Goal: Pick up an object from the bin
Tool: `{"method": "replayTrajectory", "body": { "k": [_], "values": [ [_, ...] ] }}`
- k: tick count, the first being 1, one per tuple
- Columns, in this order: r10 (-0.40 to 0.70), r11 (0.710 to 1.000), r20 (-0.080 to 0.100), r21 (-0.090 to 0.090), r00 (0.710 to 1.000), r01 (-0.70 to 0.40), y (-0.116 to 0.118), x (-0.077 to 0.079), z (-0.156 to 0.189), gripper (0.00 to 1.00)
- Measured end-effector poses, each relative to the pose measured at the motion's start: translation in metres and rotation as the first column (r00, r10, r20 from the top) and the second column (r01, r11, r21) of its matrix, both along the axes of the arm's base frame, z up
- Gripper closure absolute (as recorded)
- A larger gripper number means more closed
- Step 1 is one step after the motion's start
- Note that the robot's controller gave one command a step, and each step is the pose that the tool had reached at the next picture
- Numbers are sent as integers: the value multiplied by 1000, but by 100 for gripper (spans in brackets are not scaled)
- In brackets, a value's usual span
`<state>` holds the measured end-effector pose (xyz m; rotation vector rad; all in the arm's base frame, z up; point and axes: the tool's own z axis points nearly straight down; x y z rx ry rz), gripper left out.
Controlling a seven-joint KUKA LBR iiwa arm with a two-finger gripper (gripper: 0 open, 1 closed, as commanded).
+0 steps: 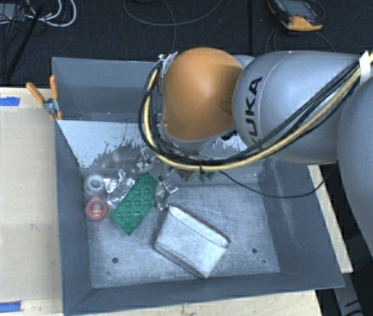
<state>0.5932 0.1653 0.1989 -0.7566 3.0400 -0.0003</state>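
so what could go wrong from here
1. The gripper sits low between the green plate and the grey block, so it may nudge one aside or catch both.
2. The plate looks thin and could slip from a grasp.
3. Beside the plate, the foil could snag and come along.

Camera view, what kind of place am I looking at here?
Probably a robotics lab's bin-picking station: a KUKA arm reaches into a grey metal bin of small loose things, such as a green studded plate and a pale block, and cables lie on the dark floor behind.
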Motion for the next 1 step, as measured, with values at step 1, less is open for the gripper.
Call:
{"method": "replayTrajectory", "body": {
  "k": [1],
  "values": [
    [0,1000,-2,1,1000,0,13,4,47,100]
  ]
}}
